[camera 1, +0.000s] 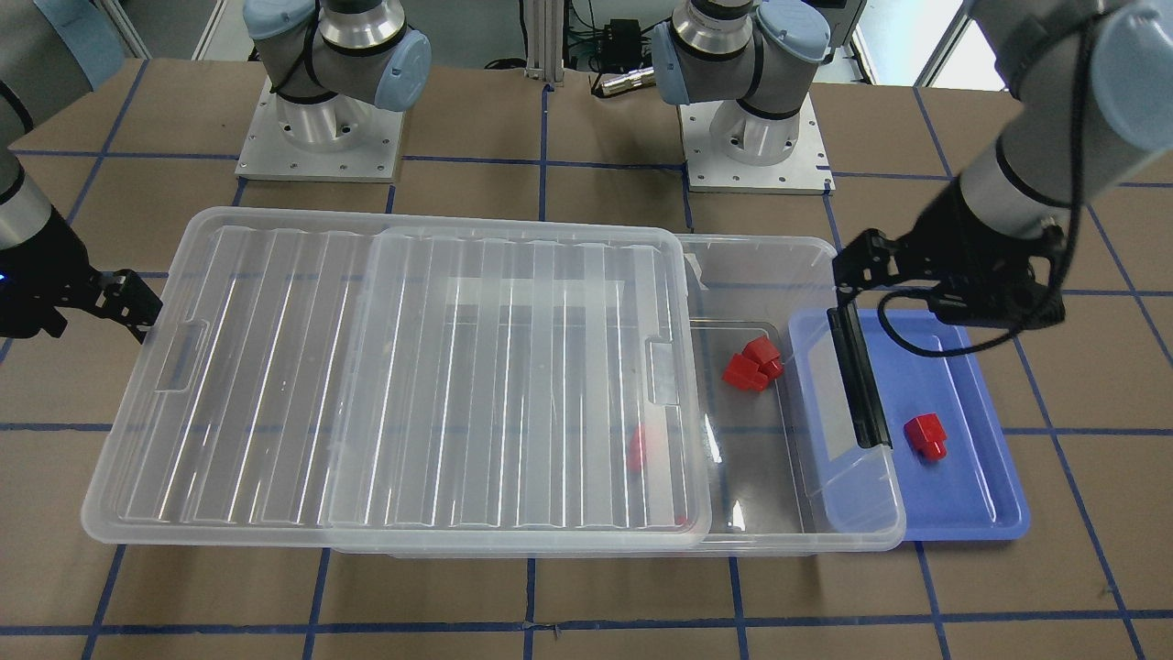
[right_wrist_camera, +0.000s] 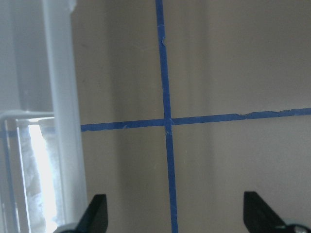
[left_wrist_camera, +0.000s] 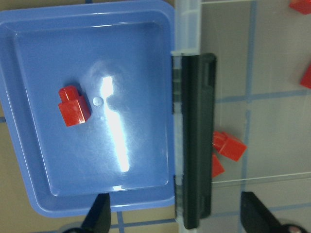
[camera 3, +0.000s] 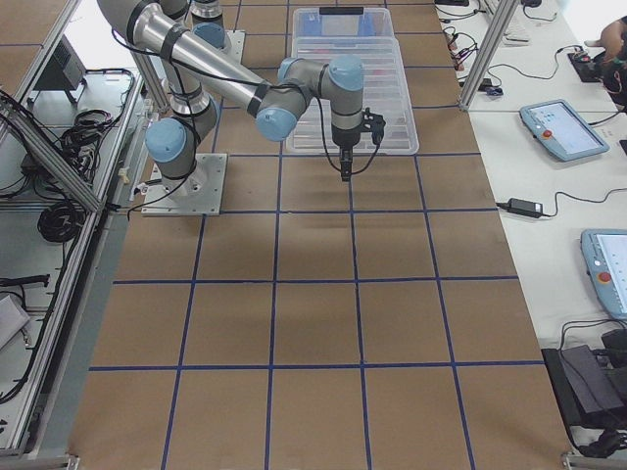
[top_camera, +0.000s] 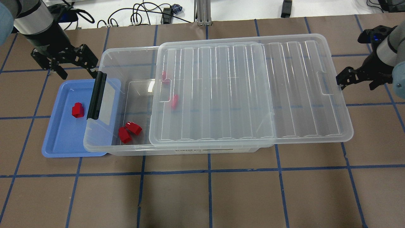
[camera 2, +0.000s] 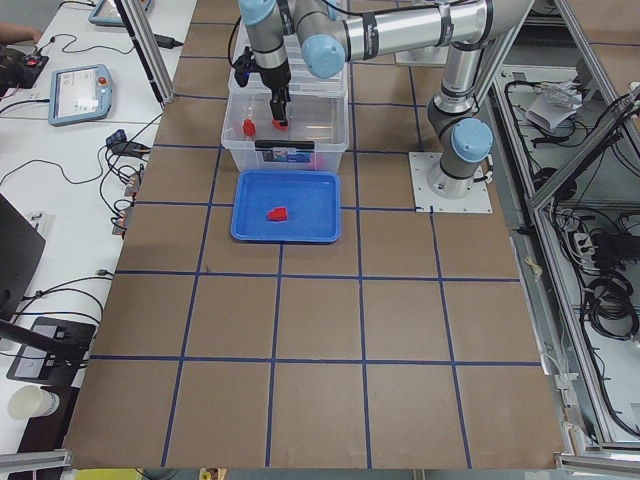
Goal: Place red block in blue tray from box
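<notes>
One camera sat behind my shoulders, looking forward and down; another faced me across the table (camera 1: 641,605), steeply down. Both took in the whole box (top_camera: 129,49) and blue tray (top_camera: 60,136). Two stood far off at the table's ends. My wrist cameras looked close: left on the tray, right beside the lid (right_wrist_camera: 63,97).

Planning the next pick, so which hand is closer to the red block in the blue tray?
Left. The left hand hangs open by the blue tray, near the red block; the right hand is beyond the lid at its opposite end.
</notes>
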`<state>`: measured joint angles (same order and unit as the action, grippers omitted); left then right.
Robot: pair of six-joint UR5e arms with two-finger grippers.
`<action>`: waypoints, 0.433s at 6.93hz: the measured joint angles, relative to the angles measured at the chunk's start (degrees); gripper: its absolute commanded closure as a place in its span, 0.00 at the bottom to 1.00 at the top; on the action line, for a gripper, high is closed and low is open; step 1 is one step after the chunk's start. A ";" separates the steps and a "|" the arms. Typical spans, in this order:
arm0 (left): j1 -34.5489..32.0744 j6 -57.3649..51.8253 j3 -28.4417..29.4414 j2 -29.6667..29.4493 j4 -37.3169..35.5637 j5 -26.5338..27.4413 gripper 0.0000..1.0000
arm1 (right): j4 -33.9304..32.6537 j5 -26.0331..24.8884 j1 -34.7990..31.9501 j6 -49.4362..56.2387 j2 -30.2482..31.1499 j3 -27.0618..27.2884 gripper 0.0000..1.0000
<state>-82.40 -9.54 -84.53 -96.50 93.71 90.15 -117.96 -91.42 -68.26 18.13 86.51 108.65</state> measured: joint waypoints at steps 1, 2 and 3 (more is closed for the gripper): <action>-4.64 4.07 0.19 2.69 -1.05 0.18 0.00 | -0.12 -0.11 -2.53 -2.97 0.00 0.03 0.00; -7.27 6.08 -0.39 4.72 -2.62 0.25 0.00 | -0.20 -0.44 -5.10 -6.43 0.08 0.06 0.00; -8.01 6.67 -1.39 5.72 -3.53 0.23 0.00 | -0.24 -0.67 -7.62 -10.16 0.07 0.06 0.00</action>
<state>-90.41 -2.87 -85.92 -90.78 90.18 90.39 -118.19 -92.09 -75.88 7.97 86.58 108.72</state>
